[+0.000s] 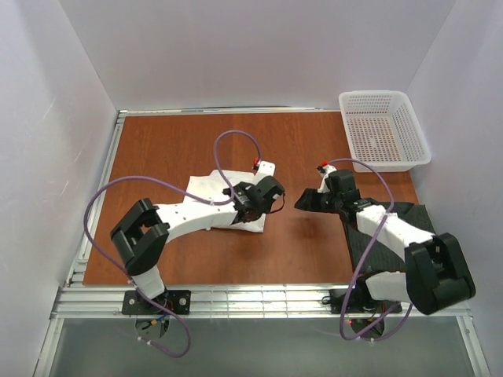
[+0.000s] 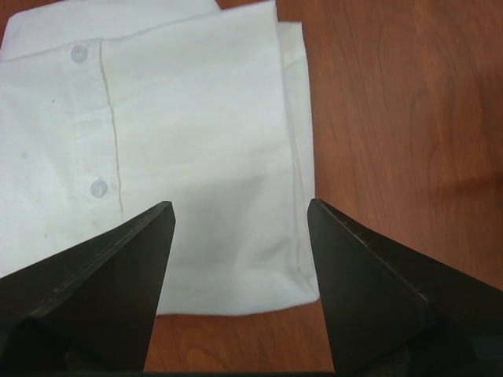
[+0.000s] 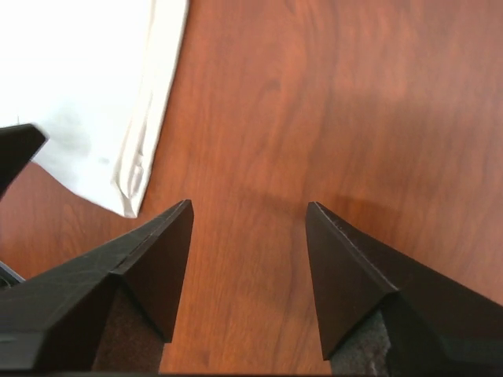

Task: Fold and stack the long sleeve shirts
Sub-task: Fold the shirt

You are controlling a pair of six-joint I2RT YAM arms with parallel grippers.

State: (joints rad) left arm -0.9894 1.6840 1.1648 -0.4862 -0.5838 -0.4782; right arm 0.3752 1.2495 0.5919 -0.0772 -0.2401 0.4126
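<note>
Left gripper [image 2: 240, 206] hangs open and empty over the right edge of the folded plain white button-up shirt [image 2: 196, 118]. Right gripper [image 3: 247, 204] is also open and empty over the bare brown wood tabletop [image 3: 354, 118], facing the white shirt. The dark charcoal shirt [image 1: 314, 203] lies beneath the right arm, right of the white shirt, so I'd say the right arm is nearer for stacking.

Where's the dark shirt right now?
In the overhead view, the dark shirt lies on the right side of the table, partly under the right arm, nearer than the white basket and right of the white shirt.
</note>
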